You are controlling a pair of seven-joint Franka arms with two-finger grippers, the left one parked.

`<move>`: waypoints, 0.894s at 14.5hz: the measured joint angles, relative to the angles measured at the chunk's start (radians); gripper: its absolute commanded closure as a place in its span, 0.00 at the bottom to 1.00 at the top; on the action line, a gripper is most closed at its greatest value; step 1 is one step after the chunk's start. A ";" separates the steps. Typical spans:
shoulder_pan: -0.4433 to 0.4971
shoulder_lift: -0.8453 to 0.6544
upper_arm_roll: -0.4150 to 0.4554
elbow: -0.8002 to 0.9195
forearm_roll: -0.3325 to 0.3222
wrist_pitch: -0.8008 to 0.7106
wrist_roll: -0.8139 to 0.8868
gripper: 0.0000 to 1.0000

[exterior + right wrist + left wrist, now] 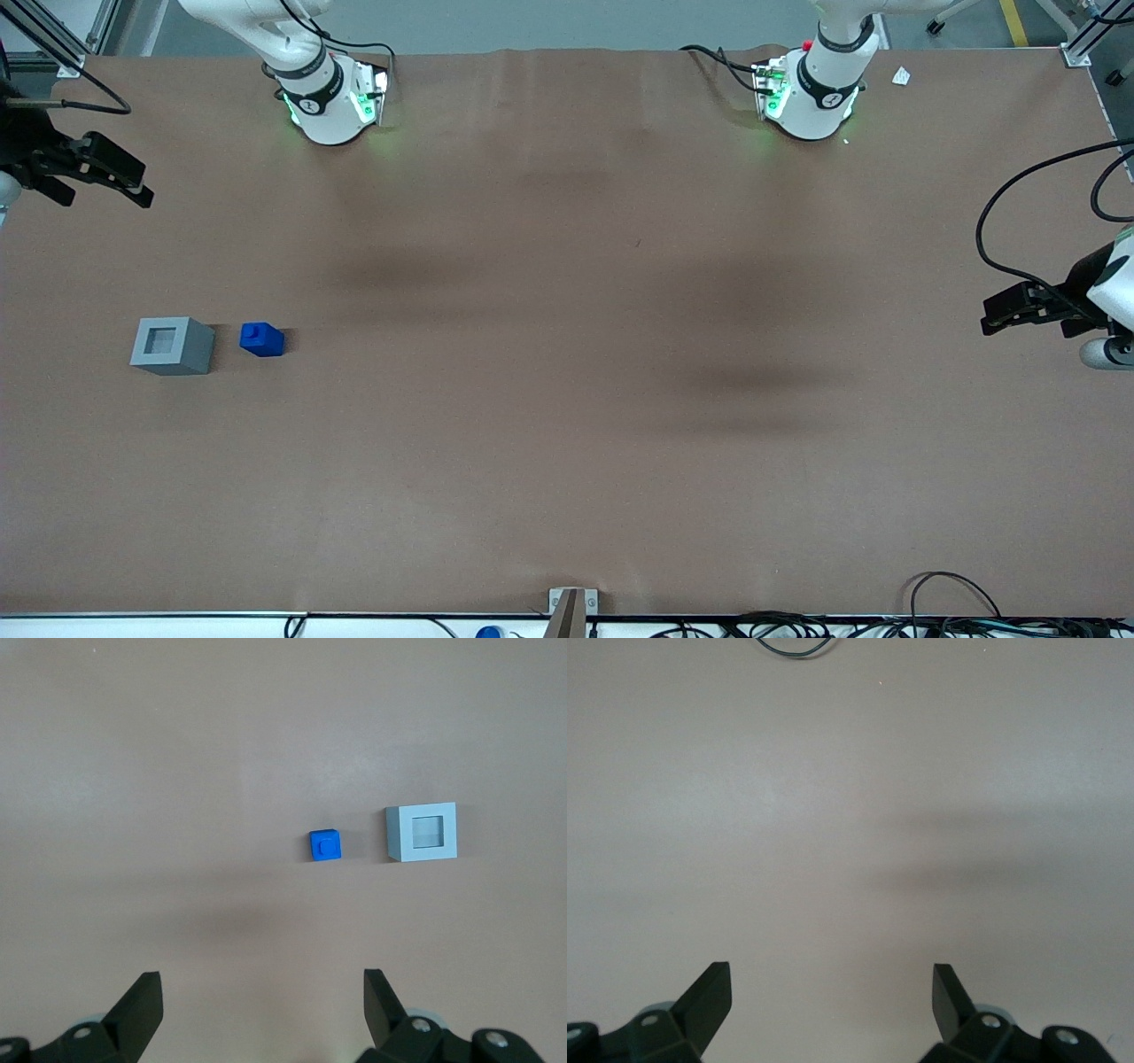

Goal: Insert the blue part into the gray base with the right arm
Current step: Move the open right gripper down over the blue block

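Note:
The blue part (261, 339) stands on the brown table, stud up, close beside the gray base (172, 346), on the side toward the parked arm's end. The base's square recess faces up and holds nothing. My right arm's gripper (106, 197) hangs open and empty above the table at the working arm's end, farther from the front camera than both blocks and touching neither. The right wrist view looks down on the blue part (325, 845) and the gray base (423, 832), a small gap between them, well ahead of the open gripper (263, 992).
The two arm bases (328, 97) (811, 89) stand at the table's back edge. A small metal bracket (571, 607) and loose cables (957, 611) lie along the front edge. A white scrap (901, 76) lies near the back corner.

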 measured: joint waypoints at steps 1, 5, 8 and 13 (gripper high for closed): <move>0.000 0.000 0.000 0.000 0.000 -0.001 -0.014 0.00; -0.004 0.008 -0.014 0.000 0.000 -0.004 -0.068 0.00; -0.008 0.070 -0.022 -0.012 -0.001 0.000 -0.074 0.00; -0.049 0.218 -0.026 -0.141 -0.005 0.207 -0.082 0.00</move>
